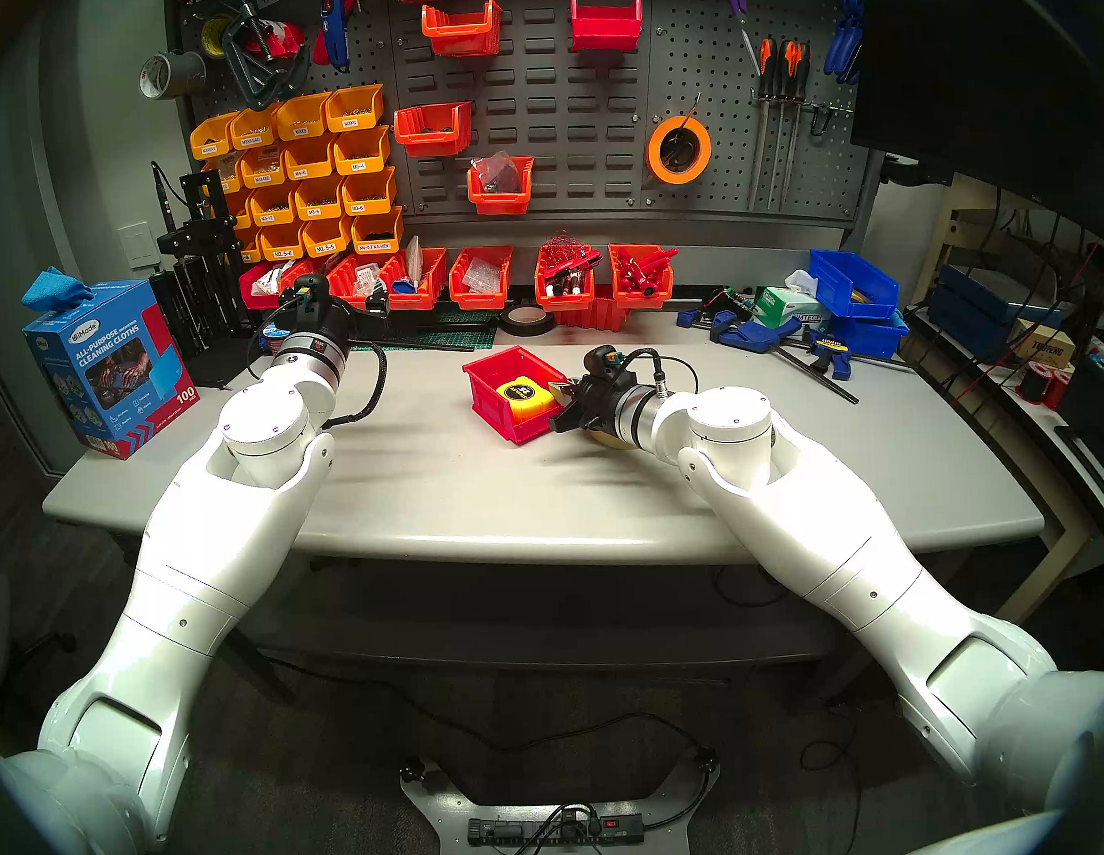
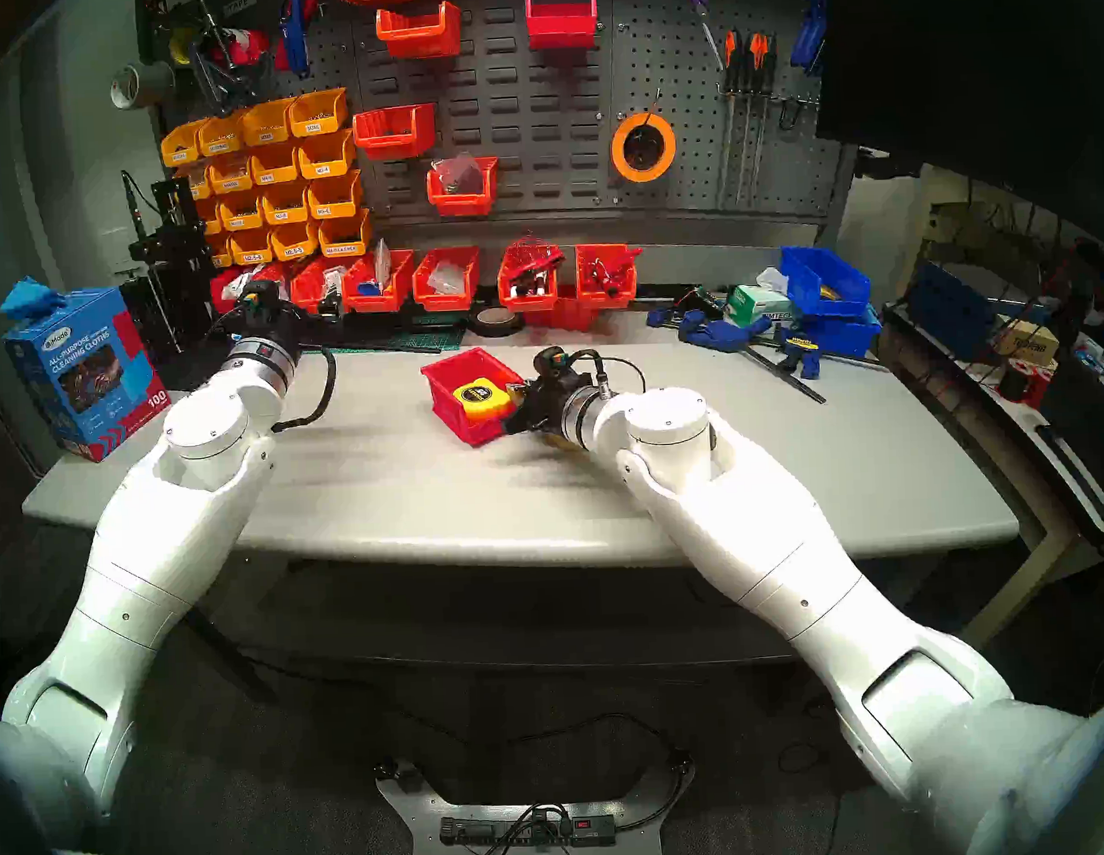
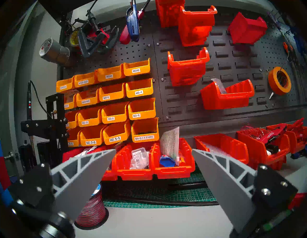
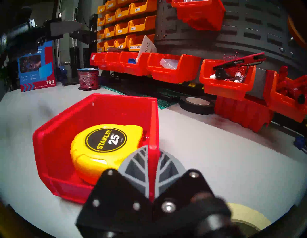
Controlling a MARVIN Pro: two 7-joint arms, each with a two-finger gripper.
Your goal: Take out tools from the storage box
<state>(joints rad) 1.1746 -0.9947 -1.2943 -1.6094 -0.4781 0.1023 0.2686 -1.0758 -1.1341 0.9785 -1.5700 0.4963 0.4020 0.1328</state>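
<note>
With the right pincer [image 4: 152,159] clamped on the red storage box [image 4: 106,106] wall beside the tape measure [image 4: 101,146], lifting could tip the box; left pincer [image 3: 153,167] gapes empty.

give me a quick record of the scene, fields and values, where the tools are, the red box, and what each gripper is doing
storage box: red storage box, open top, on the grey table
tape measure: yellow tape measure, lying flat inside the box
masking tape: cream masking-tape roll, on the table outside the box, beside the right wrist
right gripper: right gripper, shut on the box's side wall, one finger inside, one outside
left gripper: left gripper, open, holding nothing, facing the bins at the back
remaining: the tape measure, not yet taken out
</note>
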